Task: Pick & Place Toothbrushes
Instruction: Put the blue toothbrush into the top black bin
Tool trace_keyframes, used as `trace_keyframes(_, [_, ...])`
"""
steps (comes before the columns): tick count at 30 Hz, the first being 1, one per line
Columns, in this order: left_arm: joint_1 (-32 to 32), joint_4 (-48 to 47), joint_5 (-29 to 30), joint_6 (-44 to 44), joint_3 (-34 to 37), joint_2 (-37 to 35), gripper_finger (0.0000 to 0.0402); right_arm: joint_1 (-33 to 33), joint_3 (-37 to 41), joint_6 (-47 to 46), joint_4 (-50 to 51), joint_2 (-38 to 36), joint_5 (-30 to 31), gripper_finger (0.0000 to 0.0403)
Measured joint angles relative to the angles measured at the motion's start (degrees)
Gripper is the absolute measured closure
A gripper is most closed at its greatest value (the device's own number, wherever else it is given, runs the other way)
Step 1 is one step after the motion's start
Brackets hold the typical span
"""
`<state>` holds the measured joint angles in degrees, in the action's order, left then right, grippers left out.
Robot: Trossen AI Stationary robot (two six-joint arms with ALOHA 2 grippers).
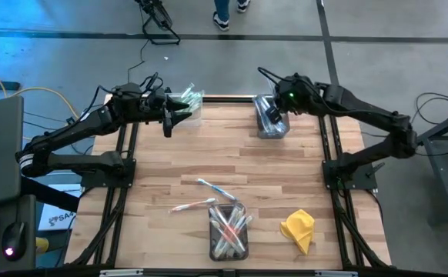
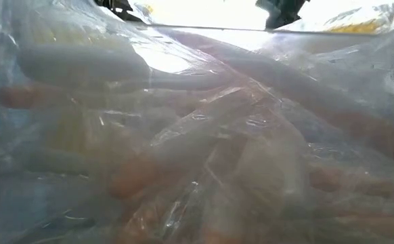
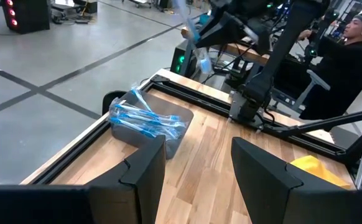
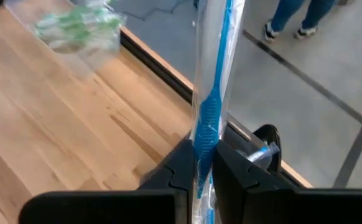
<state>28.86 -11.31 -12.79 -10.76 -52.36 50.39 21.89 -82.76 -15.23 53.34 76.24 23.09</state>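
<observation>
A blue toothbrush in a clear wrapper (image 4: pixel 209 74) is in my right gripper (image 4: pixel 199 171), which is shut on it above the grey bin of blue toothbrushes (image 3: pixel 150 121) at the table's far right (image 1: pixel 272 121). My left gripper (image 3: pixel 199 168) stands open and holds nothing at the far left (image 1: pixel 168 123), beside the clear bin of green toothbrushes (image 1: pixel 187 101). Two loose toothbrushes (image 1: pixel 208 187) lie flat on the wood near the middle. A bin of pink-red toothbrushes (image 1: pixel 229 231) stands at the near edge and fills the low view (image 2: pixel 197 135). My right gripper pinches the wrapped toothbrush between its two fingers at the blue ribbed stretch of its handle (image 4: pixel 204 140). The brush stands across the fingers and sticks out above and below them. The fingers slant downward, and the brush is lifted clear over the bin of blue toothbrushes.
A crumpled yellow cloth (image 1: pixel 299 228) lies at the near right. Black frame rails (image 1: pixel 124 154) run along the table's edges. Bare wood lies between the far bins and the near bin. A person sits beyond the table (image 3: pixel 349 43).
</observation>
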Motion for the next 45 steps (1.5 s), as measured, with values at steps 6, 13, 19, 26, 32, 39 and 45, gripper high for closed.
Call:
trace_keyframes(6, [0.0, -0.7, 0.0, 0.0, 0.0, 0.0, 0.0222, 4.0, 2.1, 2.0, -1.2, 3.3, -4.8, 0.0373])
trace_keyframes(13, [0.0, -1.3, 0.0, 0.0, 0.0, 0.0, 0.0222, 8.5, 12.7, 3.3, -9.6, 4.8, -11.0, 0.0373])
trace_keyframes(19, [0.0, -1.3, 0.0, 0.0, 0.0, 0.0, 0.0222, 12.1, 22.2, 1.8, -24.7, 4.8, -16.0, 0.0373])
trace_keyframes(26, [0.0, -1.3, 0.6, 0.0, 0.0, 0.0, 0.0222, 13.9, 27.9, -1.4, -31.8, 4.8, -19.1, 0.0373])
trace_keyframes(32, [0.0, -1.3, 0.7, 0.0, 0.0, 0.1, 0.0222, 13.9, 31.2, -1.7, -35.3, 4.8, -17.5, 0.0373])
trace_keyframes(39, [0.0, -1.3, 1.8, 0.0, 0.0, 0.1, 0.0222, 13.9, 35.5, -4.2, -41.6, 4.8, -16.0, 0.0373])
trace_keyframes(45, [0.0, -1.3, 1.9, 0.0, 0.0, 0.1, 0.0222, 13.9, 37.3, -4.7, -43.0, 4.8, -15.5, 0.0372])
